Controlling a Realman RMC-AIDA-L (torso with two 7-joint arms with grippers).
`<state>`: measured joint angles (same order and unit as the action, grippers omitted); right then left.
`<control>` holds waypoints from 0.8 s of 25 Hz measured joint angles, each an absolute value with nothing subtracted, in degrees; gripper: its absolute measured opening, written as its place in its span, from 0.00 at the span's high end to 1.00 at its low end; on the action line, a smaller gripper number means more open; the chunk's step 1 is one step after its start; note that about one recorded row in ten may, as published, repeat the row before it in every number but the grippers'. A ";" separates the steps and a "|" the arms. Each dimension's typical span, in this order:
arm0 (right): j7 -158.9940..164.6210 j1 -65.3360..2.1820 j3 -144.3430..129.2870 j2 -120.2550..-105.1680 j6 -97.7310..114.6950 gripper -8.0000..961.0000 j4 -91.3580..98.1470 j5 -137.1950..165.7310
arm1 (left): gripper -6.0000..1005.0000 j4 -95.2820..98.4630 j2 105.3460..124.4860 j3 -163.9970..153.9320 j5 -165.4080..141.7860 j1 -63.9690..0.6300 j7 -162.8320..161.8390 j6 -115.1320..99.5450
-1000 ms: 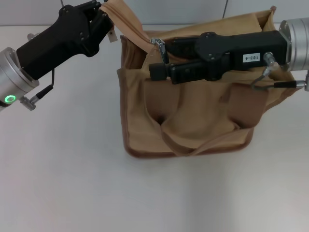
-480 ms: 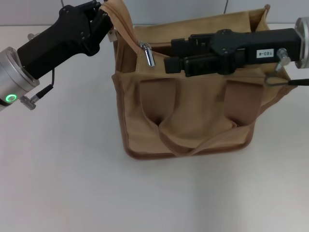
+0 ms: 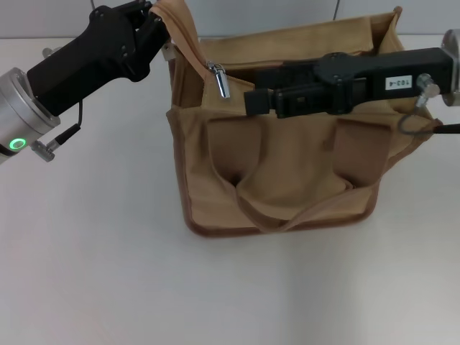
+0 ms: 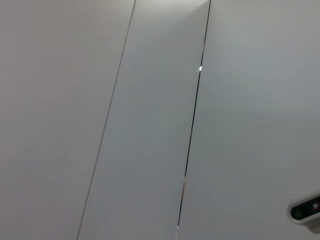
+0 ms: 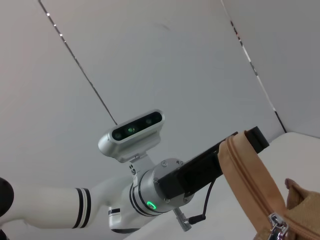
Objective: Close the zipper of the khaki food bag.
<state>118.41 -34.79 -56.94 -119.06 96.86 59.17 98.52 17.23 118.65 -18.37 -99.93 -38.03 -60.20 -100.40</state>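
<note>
At upper left, the left gripper (image 3: 152, 21) was clamped on the khaki food bag (image 3: 287, 144), tensioning the zipper (image 3: 219, 79); the right gripper (image 3: 253, 100) nearby — its jaws were open.

You are working in a robot test lab or studio — not a home. A plain white tabletop (image 3: 93, 273) fills the lower part of the head view, backed along the top edge by pale grey wall panels (image 4: 150, 125) with thin dark seams. The right wrist view shows a camera head (image 5: 131, 135) on a white robot body (image 5: 60, 212) — bare, purpose-built surroundings.
</note>
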 joint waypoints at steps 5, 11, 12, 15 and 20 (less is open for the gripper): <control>118.93 -37.85 -57.17 -118.91 96.09 0.15 54.81 98.64 | 0.97 17.23 118.65 -18.48 -99.93 -38.11 -60.24 -100.56; 121.70 -39.62 -57.20 -118.89 95.27 0.22 53.34 101.12 | 0.97 17.22 118.74 -18.59 -99.93 -37.97 -60.25 -101.01; 122.52 -39.73 -57.21 -118.94 95.22 0.25 53.34 101.52 | 0.97 17.22 118.74 -18.52 -99.93 -37.92 -60.25 -101.18; 123.12 -39.59 -57.22 -118.98 95.22 0.33 53.47 101.67 | 0.97 17.23 118.74 -18.43 -99.93 -37.79 -60.26 -101.29; 124.43 -39.28 -57.22 -119.00 94.82 0.53 53.77 101.71 | 0.97 17.22 118.74 -18.39 -99.93 -37.70 -60.25 -101.54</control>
<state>124.43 -39.28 -57.22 -119.00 94.82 53.77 101.71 17.22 118.74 -18.39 -99.93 -37.70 -60.25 -101.54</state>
